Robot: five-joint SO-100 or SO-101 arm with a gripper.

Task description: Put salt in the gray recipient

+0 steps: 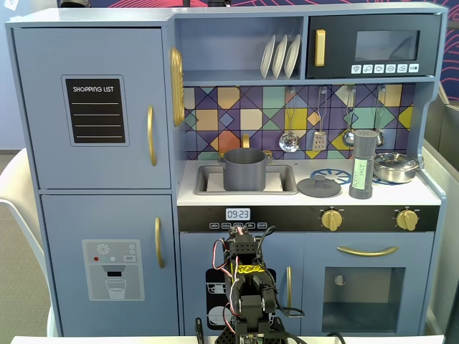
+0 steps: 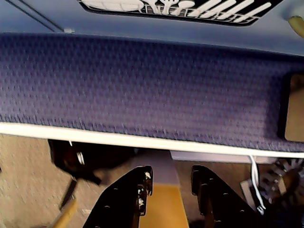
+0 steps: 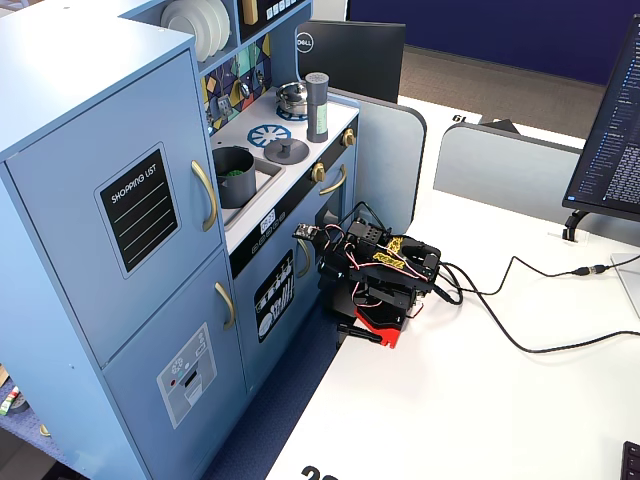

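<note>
Both fixed views show a blue toy kitchen with the arm folded low in front of it, well below the countertop and well apart from everything on it. On that counter the salt (image 1: 362,164) stands upright toward the right in the front-facing fixed view, just beside the shiny steel pan (image 1: 396,167) and near the flat gray lid (image 1: 319,186) — touching neither as far as can be seen. The gray recipient (image 1: 244,169) sits in the sink (image 1: 284,188), left of the lid; in the side fixed view its open top (image 3: 234,172) shows something green inside. Wrist view has the gripper (image 2: 171,178) pointing at a dark blue textured mat (image 2: 142,85), its two black fingers (image 2: 135,190) a narrow gap apart with nothing between them.
</note>
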